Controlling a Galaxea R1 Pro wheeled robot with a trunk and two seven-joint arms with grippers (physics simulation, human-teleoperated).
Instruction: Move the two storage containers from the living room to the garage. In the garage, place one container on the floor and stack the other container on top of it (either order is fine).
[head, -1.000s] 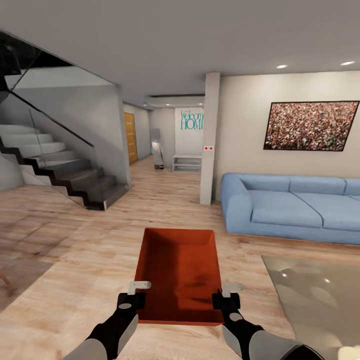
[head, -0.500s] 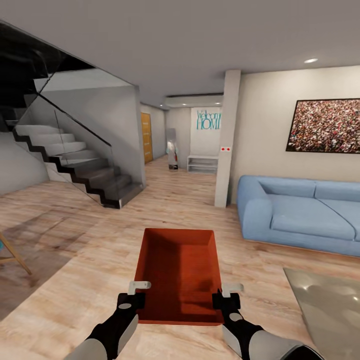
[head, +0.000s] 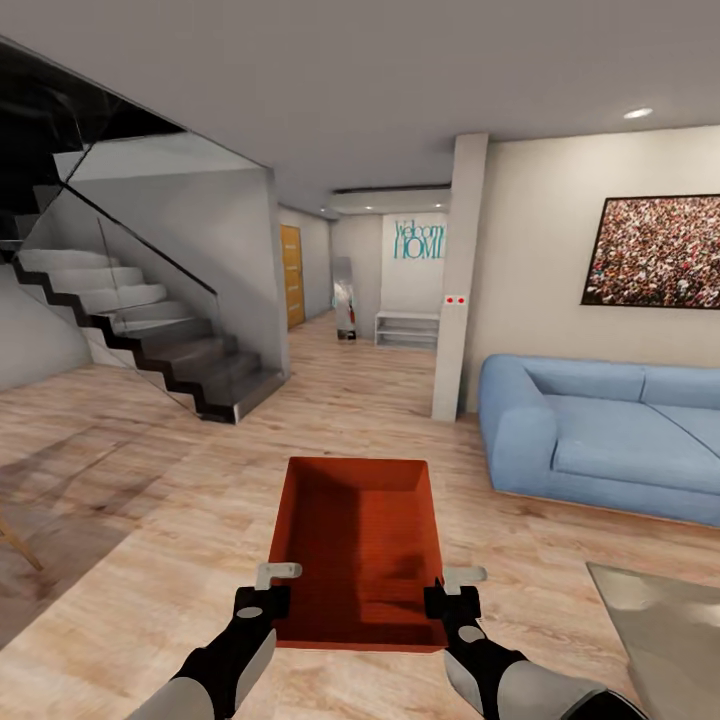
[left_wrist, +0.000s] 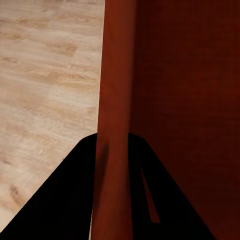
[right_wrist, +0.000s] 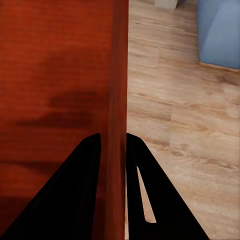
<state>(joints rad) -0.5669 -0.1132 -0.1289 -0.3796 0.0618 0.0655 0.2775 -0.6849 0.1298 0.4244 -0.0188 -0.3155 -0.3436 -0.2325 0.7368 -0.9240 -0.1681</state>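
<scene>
A dark staircase (head: 150, 340) with a glass rail rises at the left of the wood-plank floor (head: 130, 540); the left gripper (head: 268, 590) pinches the left wall of an orange-red storage container (head: 360, 545), held level above the floor in front of the robot; the right gripper (head: 452, 592) is clamped on its right wall; a blue sofa (head: 600, 440) stands at the right beneath a framed picture (head: 655, 250).
</scene>
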